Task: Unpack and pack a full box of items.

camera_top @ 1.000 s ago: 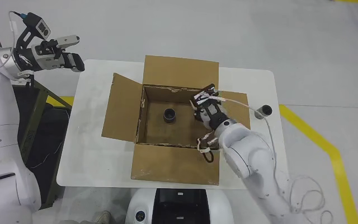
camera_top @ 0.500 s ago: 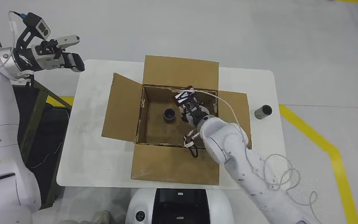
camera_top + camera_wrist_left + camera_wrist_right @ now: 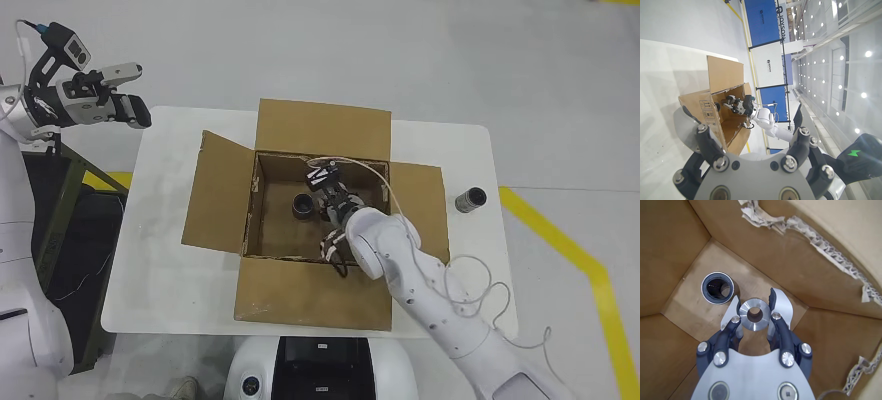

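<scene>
Gripping a shiny metal ring [image 3: 755, 325], the right end effector [image 3: 754, 298] is down inside the cardboard box [image 3: 215, 195]. Its two fingers are open just wide enough to fit the ring, and they press on it from both sides. The ring has a round hole through its middle. A dark tube [image 3: 717, 290] stands on the box floor just beside the ring, at about 9 o'clock from it in the top view. I cannot tell if the tube touches the near finger. Another small tube [image 3: 470, 199] stands on the white desk [image 3: 165, 280] at 3 o'clock from the box, apart from it. The left end effector [image 3: 133, 92] hangs past the desk's corner, at 10 o'clock from the box. Its fingers are spread wide and hold nothing.
</scene>
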